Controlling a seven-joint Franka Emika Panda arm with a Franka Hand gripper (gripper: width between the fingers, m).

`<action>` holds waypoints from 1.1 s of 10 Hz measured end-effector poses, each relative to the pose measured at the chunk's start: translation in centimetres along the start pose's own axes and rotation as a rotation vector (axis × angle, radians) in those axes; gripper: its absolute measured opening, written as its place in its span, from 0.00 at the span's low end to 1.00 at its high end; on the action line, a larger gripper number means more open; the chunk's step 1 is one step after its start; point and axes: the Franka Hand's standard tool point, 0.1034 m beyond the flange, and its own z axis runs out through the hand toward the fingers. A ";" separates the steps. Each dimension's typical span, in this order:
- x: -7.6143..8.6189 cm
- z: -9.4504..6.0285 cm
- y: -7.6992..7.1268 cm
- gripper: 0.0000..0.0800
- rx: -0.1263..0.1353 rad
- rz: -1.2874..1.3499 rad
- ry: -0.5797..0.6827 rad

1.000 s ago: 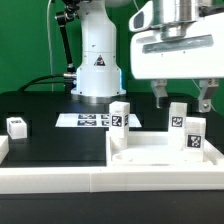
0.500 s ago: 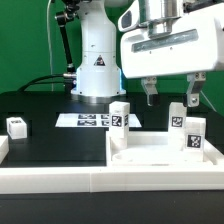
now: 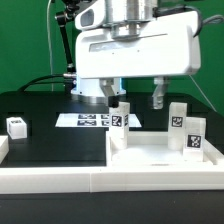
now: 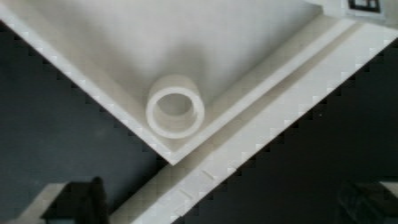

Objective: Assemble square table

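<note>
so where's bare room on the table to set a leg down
Bare black table lies between the lone leg block, the marker board and the front rail. It is crowded on the exterior view's right, where upright legs stand around the tabletop slab under the open claw.

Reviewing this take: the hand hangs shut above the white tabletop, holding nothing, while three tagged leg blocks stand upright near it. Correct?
Not quite. The hand is open, not shut: the exterior view shows its two fingers spread apart with nothing between them. The rest holds: it hangs above the tabletop, and three leg blocks stand upright near it.
</note>
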 end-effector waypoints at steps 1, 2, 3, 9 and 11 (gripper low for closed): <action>0.3 0.0 0.4 0.81 -0.001 0.006 0.001; 1.1 0.0 1.2 0.81 -0.004 0.022 0.005; 1.7 -0.1 1.9 0.81 -0.006 0.037 0.007; 6.0 -0.5 7.8 0.81 -0.055 -0.341 0.014; 6.6 -0.5 8.6 0.81 -0.064 -0.333 0.015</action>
